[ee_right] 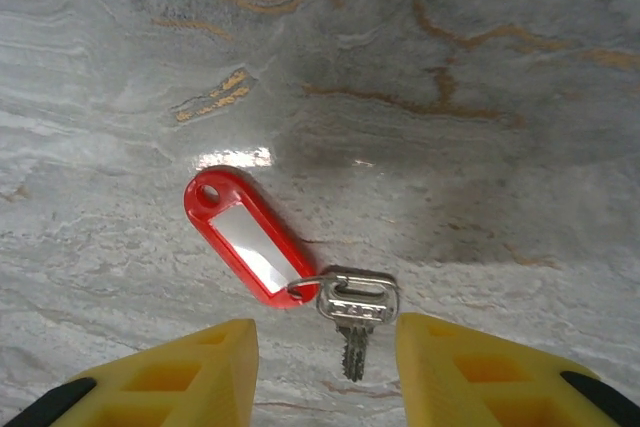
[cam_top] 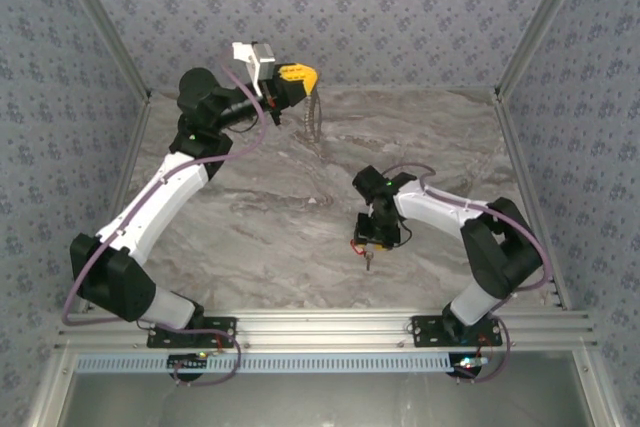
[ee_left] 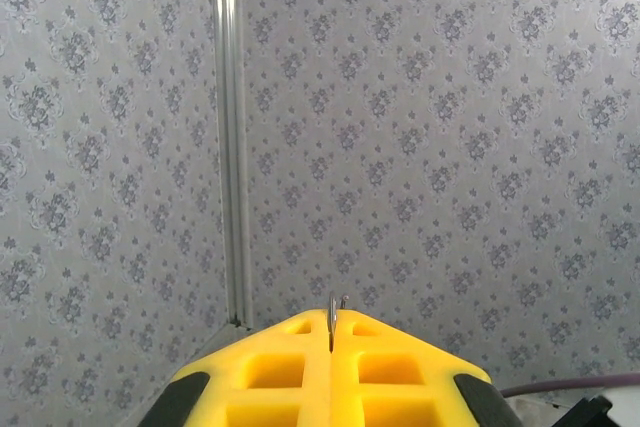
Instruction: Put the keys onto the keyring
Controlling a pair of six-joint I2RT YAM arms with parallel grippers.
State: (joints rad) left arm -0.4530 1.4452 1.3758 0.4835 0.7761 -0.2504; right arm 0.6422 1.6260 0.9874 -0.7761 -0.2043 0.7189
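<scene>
Straddling the key (ee_right: 355,312) near, pinching the keyring (ee_left: 331,307) far.
Holds right gripper (ee_right: 325,332) low over the marble table (ee_right: 480,67), jaws parted and empty, either side of the key with its red tag (ee_right: 245,237); farther back, clamps left gripper (ee_left: 331,325) tight on the keyring, raised.

Colours of the table, the key and the grippers

The table (ee_right: 520,37) was grey marble with ochre veins. The tag (ee_right: 245,237) was bright red with a white insert, and the key (ee_right: 355,312) was silver. The right gripper (ee_right: 325,342) and the left gripper (ee_left: 331,325) were yellow with black pads. The keyring (ee_left: 333,304) seemed pale grey, but it was very thin. The wall (ee_left: 450,97) had grey wallpaper with a darker flower pattern.
</scene>
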